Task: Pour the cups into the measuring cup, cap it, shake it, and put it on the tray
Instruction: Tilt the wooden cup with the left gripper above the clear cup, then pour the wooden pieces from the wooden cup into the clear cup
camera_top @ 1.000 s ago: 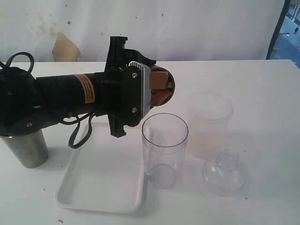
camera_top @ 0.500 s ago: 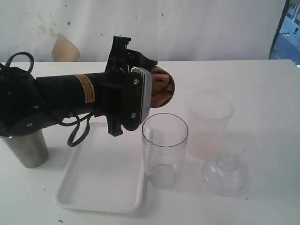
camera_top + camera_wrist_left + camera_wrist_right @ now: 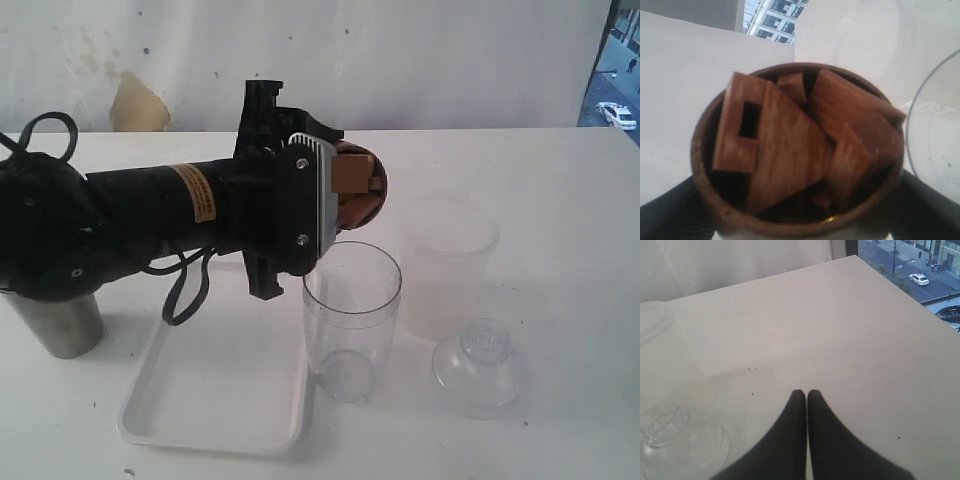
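Note:
My left gripper (image 3: 345, 195) is shut on the brown wood-grain cup (image 3: 368, 203), which lies tipped on its side with its mouth facing right. Several wooden blocks (image 3: 790, 150) fill the cup and stay inside. The cup hangs just above and behind the rim of the clear measuring cup (image 3: 350, 318), which stands empty beside the white tray (image 3: 200, 405). The steel tumbler (image 3: 62, 322) stands upright at the far left, partly behind the arm. My right gripper (image 3: 806, 396) is shut on nothing above bare table and does not show in the exterior view.
A frosted container (image 3: 447, 262) stands right of the measuring cup. The clear dome lid (image 3: 478, 366) sits in front of it, and its edge also shows close to the right gripper (image 3: 675, 442). The left arm's black body (image 3: 130, 225) spans the tray's far side.
The left arm has moved right with the wood-grain cup, bringing its mouth closer over the measuring cup's rim. The blocks have shifted slightly inside.

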Controlling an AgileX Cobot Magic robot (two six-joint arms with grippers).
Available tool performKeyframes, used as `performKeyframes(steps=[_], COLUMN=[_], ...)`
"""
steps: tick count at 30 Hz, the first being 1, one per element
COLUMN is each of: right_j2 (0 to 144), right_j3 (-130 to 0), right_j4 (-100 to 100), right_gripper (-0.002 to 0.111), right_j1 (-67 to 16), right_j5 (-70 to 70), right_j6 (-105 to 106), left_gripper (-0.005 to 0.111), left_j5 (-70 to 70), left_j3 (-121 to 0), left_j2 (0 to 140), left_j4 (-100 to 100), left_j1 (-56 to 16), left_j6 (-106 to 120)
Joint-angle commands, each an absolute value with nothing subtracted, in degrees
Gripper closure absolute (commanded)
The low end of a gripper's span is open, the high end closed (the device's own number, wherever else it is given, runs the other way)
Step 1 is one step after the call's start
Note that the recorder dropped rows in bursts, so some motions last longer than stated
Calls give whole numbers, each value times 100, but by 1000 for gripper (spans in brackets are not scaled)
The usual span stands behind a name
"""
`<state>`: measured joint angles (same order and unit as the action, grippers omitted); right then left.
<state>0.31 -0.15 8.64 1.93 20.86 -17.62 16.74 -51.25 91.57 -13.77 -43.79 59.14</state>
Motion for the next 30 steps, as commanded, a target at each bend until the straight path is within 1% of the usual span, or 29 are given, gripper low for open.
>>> performKeyframes(steps=[1, 11, 20, 30], right_j2=[0, 0, 0, 0], right_j3=[0, 0, 0, 0], right_j4=[863, 863, 863, 863], right_gripper=[108, 108, 108, 108], right_j1=[174, 174, 174, 174], right_j5=[2013, 2013, 2013, 2013], right_j6=[-1787, -1787, -1787, -1787], left_gripper=[107, 107, 107, 107], left_j5=[1836, 1844, 1872, 1883], left_j3=[-5141, -5141, -5141, -5141], left_j2=[9093, 9093, 9093, 9093], left_j4=[-1241, -1241, -1241, -1241], left_j1=[-4415, -4414, -4414, -4414], left_j6=[6033, 6729, 7966, 8000])
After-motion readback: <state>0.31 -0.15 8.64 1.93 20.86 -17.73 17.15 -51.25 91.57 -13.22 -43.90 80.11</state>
